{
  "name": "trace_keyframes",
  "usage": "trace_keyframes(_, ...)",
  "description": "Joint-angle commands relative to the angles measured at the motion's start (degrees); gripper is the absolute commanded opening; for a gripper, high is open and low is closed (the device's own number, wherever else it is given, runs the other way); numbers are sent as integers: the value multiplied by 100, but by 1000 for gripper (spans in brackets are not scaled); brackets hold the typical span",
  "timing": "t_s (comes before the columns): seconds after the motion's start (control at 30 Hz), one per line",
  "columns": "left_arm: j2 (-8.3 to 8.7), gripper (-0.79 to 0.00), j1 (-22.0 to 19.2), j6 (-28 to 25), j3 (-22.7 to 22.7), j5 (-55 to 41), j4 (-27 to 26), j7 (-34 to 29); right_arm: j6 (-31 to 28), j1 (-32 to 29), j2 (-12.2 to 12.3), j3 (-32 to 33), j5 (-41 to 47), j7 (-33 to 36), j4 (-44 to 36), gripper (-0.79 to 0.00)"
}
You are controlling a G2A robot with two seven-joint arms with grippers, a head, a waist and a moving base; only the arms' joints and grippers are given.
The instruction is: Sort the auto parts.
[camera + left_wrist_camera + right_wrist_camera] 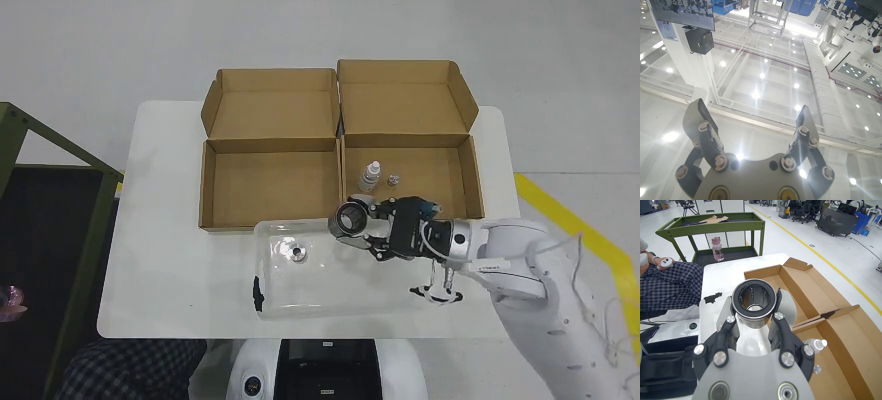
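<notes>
I have the black-and-silver cylindrical bearing [754,315] clamped in the right gripper [754,298]. Its fingers [787,306] are closed partway, pressing on either side of the bearing's barrel. The open bore faces the wrist camera, and rows of small balls show inside it.

From the top view, the bearing [350,216] and the right gripper [352,222] sit over the far edge of the clear plastic tray [330,290], about midway along that edge. They are off the tray's floor.

Inside the tray, well to the left of the bearing, lies a small round metal part [298,251]. A torn black patch [258,292] sits at the tray's left end.

Just beyond the tray's far edge stand two open brown cardboard boxes, side by side with their lids folded back. I cannot tell whether the tray touches them. The left cardboard box [270,185] is beyond the tray's left half. The right cardboard box [440,170] is beyond its right half.

In the right box, just past the tray's far edge, a small white dropper bottle [371,176] lies beside a tiny metal piece [394,179].

Tray and boxes rest on the white bench [160,250].

The left gripper [753,111] is spread wide, holds nothing and points up at the ceiling, away from the tray.
</notes>
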Motion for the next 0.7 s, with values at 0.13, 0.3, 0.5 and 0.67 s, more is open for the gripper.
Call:
trace_keyframes(0.13,0,0,0,0,0,0,0,0,91,145,-13,-170,33,21,196,-785)
trace_keyframes(0.3,0,0,0,0,0,0,0,0,325,433,-67,-507,130,116,582,-785)
trace_keyframes(0.5,0,0,0,0,0,0,0,0,699,921,-175,-983,26,182,950,-785)
trace_keyframes(0.67,0,0,0,0,0,0,0,0,1056,1253,-272,-1336,-171,225,1112,-785)
